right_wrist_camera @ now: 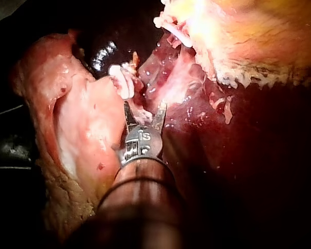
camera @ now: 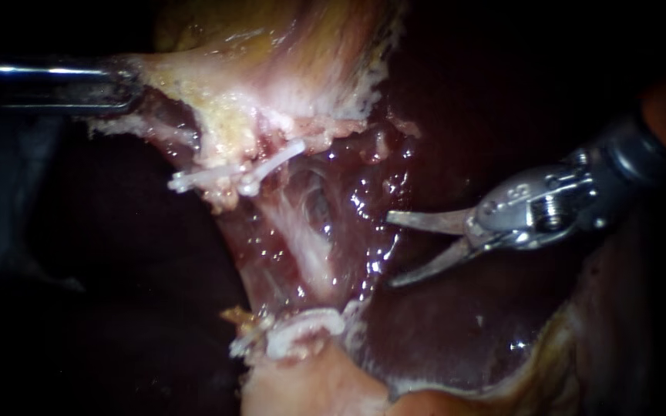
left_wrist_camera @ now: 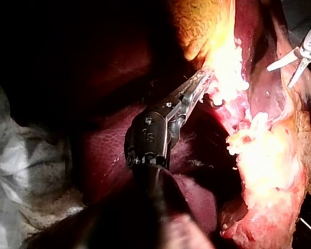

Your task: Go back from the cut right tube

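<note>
Endoscope view: the right instrument [camera: 391, 250], jaws spread and empty, hangs beside the wet gap between the upper clips [camera: 271, 163] and lower clips [camera: 302, 331]. The cut tube should lie there, but its ends cannot be picked out. The instrument is best drawn straight back along its shaft, clear of the pale strand [camera: 302, 239].

Left wrist view: the left instrument [left_wrist_camera: 205, 78] appears to pinch the gallbladder [left_wrist_camera: 202, 26] at its edge.

Right wrist view: the liver [right_wrist_camera: 259, 155] lies close beside the spread jaws.

The right instrument [camera: 390, 250] holds its blades apart over the dark wet liver [camera: 456, 331], near white clips [camera: 267, 166] on pale tissue [camera: 225, 100] that the left instrument [camera: 63, 86] touches.
</note>
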Tool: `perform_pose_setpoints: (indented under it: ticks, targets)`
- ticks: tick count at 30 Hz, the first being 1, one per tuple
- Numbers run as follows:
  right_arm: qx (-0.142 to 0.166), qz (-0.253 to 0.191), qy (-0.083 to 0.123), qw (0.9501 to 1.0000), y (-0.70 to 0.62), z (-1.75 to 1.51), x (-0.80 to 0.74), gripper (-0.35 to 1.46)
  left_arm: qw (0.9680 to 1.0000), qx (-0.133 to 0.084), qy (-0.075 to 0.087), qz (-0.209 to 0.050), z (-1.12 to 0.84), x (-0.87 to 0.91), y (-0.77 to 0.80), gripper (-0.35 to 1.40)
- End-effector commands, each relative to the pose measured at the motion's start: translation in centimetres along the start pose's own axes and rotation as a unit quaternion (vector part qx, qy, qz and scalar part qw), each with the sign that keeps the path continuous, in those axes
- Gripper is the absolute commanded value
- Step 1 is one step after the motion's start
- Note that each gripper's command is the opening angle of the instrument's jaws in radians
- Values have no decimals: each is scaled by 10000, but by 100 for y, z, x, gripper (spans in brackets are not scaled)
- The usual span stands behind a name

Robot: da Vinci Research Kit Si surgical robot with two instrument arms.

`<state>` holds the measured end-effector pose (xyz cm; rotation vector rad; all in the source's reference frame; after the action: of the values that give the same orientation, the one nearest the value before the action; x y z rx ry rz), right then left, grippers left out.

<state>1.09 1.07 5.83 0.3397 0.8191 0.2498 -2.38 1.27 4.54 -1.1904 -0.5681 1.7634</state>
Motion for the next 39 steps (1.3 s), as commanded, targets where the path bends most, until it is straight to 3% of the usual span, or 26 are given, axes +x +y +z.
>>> perform_pose_setpoints:
  ticks: [1,12,18,27,39]
  targets:
    - [-8,6,-12,10000,1,-5,0,145,10000,0,0,0,0,0,0,-35]
    - [-56,-32,-46,10000,6,-21,1,145,10000,12,8,10,6,-3,-3,-35]
    - [-57,-32,-46,10000,6,-21,0,145,10000,56,50,39,27,-11,-10,-35]
    - [-56,-33,-46,10000,6,-22,-1,145,9999,58,-48,92,67,-27,-18,-35]
    - [-54,-33,-46,10000,6,-23,-1,145,9999,55,-64,100,71,-29,-20,-35]
